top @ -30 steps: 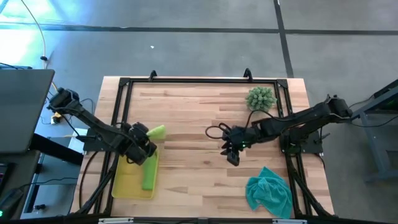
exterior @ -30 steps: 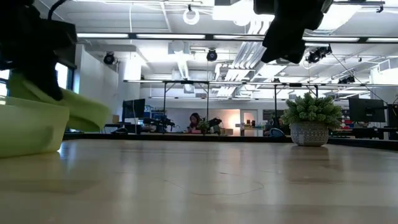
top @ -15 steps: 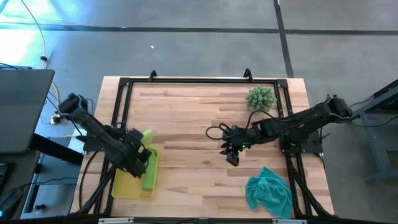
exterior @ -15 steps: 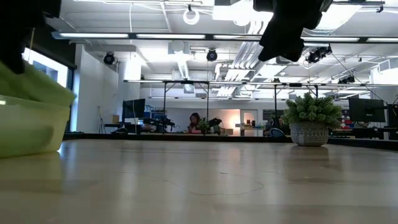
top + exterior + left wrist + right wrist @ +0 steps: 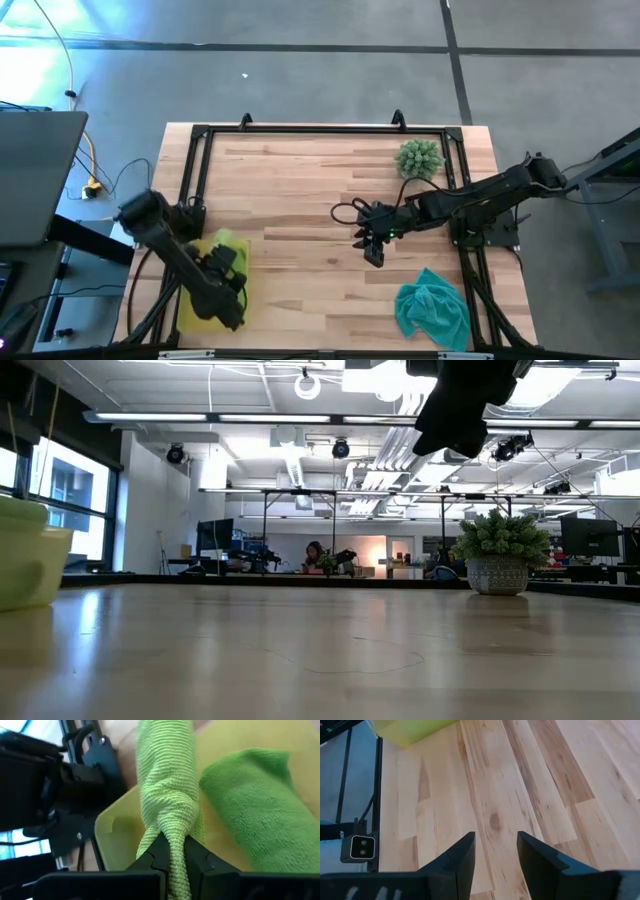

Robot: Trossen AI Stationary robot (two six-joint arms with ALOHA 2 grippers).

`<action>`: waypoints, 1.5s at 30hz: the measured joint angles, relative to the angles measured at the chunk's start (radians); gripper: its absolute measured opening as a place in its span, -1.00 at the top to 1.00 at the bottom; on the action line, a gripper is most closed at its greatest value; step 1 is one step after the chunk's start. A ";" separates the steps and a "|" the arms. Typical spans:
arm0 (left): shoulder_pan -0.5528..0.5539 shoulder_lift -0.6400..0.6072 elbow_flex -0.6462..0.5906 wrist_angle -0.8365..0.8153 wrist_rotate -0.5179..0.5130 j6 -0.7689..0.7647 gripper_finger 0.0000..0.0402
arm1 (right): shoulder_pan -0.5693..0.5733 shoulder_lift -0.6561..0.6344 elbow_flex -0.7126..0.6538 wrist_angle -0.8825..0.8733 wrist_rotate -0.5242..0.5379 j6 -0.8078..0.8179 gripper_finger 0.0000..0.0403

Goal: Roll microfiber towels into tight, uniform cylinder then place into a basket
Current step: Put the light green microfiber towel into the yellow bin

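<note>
Left wrist view — my left gripper (image 5: 172, 857) is pinching a green towel (image 5: 167, 795) over the basket (image 5: 120, 827), beside another roll (image 5: 250, 815), for stowing; right gripper (image 5: 495, 851) idling spread — well away.

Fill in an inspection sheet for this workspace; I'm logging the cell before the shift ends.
Surface: wooden table, bare in the middle.
Job's things: yellow basket at the left edge holds one rolled green towel; a second green towel hangs over it, pinched; teal towel lies crumpled, unrolled, near the front right.
Clutter: potted plant near the back right.
Grippers: left end effector shut on the second green towel; right end effector open, empty, above mid-table.
Cables: black loop by the right arm.
Surroundings: person seated far behind.
</note>
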 joint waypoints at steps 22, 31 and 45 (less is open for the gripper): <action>-0.116 0.060 0.127 0.000 0.053 -0.158 0.95 | 0.000 0.000 0.000 0.000 0.000 0.025 0.31; -0.163 0.069 0.150 0.001 0.065 -0.200 0.95 | 0.000 0.000 0.000 0.000 0.000 0.026 0.31; -0.157 0.169 0.200 0.106 0.156 -0.237 0.95 | 0.000 0.000 0.000 0.008 0.000 0.042 0.31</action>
